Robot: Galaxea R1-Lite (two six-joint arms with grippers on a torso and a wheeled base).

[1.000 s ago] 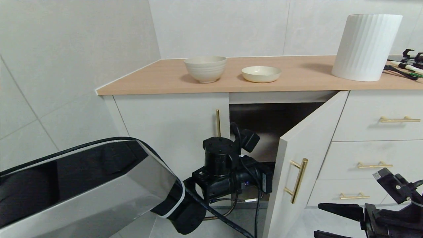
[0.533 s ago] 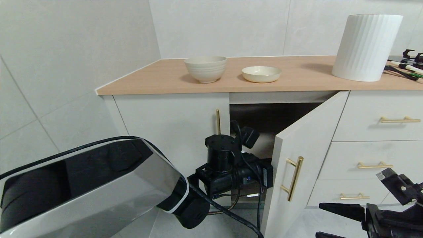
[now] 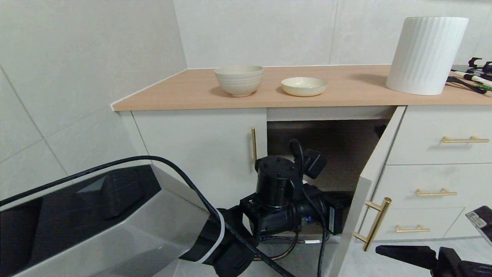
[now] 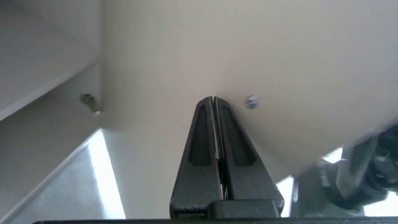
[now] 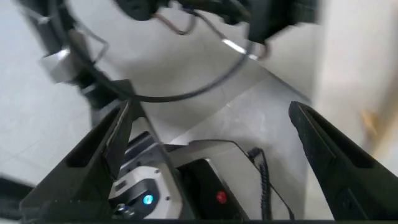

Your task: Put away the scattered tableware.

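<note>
Pale tiled walls [image 3: 96,57] meet in a corner behind a wooden tabletop [image 3: 184,92] that sits over white cupboards and drawers. On it stand the two pieces of tableware: a ribbed cream bowl [image 3: 239,79] and, just to its right, a shallow cream dish [image 3: 303,85], close together but not touching. Farther right is a tall white ribbed canister [image 3: 426,54], and some dark hand tools [image 3: 471,77] lie at the far right edge, cut off by the frame.

Both pieces are well above and apart from either tool. The right-hand cupboard door [image 3: 369,181] stands open, its gold handle [image 3: 374,223] facing out. The left arm's wrist [image 3: 284,196] hangs low in front of the dark opening. From across the room its tip is hidden behind the wrist and the door edge. Close up, the left tool [image 4: 213,99] has its fingers pressed tight together with nothing between them. It points at a plain pale panel with a small screw [image 4: 251,101] beside the tip. Whether the tip touches that panel I cannot tell.

The right tool [image 5: 208,109] is down near the floor [image 5: 236,124], right of the door. Its two dark fingers [image 5: 106,149] are spread wide and hold nothing. Blurred cables [image 5: 186,87] lie beyond it. From the head view it is mostly cut off at the bottom right corner.
</note>
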